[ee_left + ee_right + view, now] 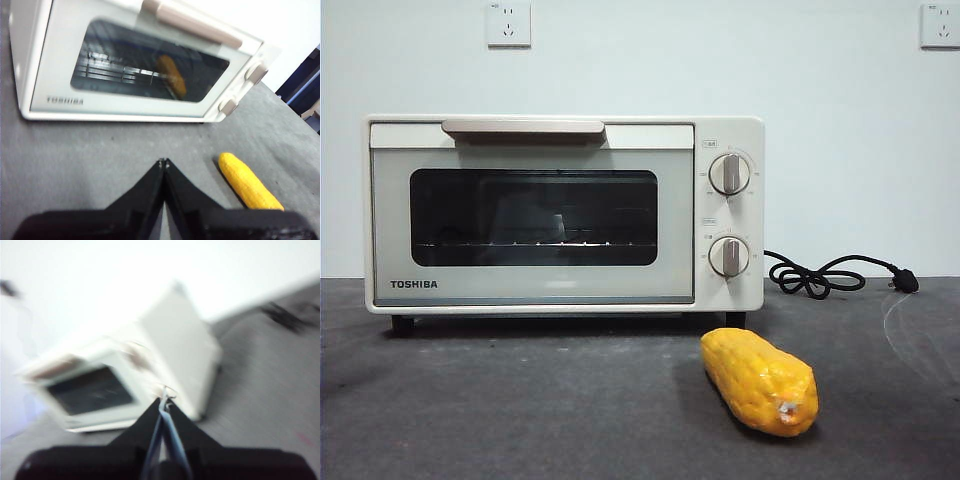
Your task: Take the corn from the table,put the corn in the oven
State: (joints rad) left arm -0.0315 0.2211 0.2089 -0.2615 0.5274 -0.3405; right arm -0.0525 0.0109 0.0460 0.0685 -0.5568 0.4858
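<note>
The yellow-orange corn (pixel 760 380) lies on the dark grey table (pixel 520 400), just in front of the oven's right foot, pale tip toward the front. The cream TOSHIBA oven (pixel 560 215) stands behind it with its door closed. In the left wrist view my left gripper (pixel 164 162) hovers over the table, shut and empty, with the corn (pixel 247 182) off to one side and the oven (pixel 60 90) ahead; the glass shows the corn's reflection. The right wrist view is blurred: my right gripper (pixel 164 401) is shut, empty, above the table near the oven (pixel 170 345). Neither arm shows in the front view.
A black power cord (pixel 820 278) with its plug lies on the table to the right of the oven. Two wall sockets (pixel 509 24) sit high on the white wall behind. The oven has a long top handle (pixel 523 127) and two knobs (pixel 729 173).
</note>
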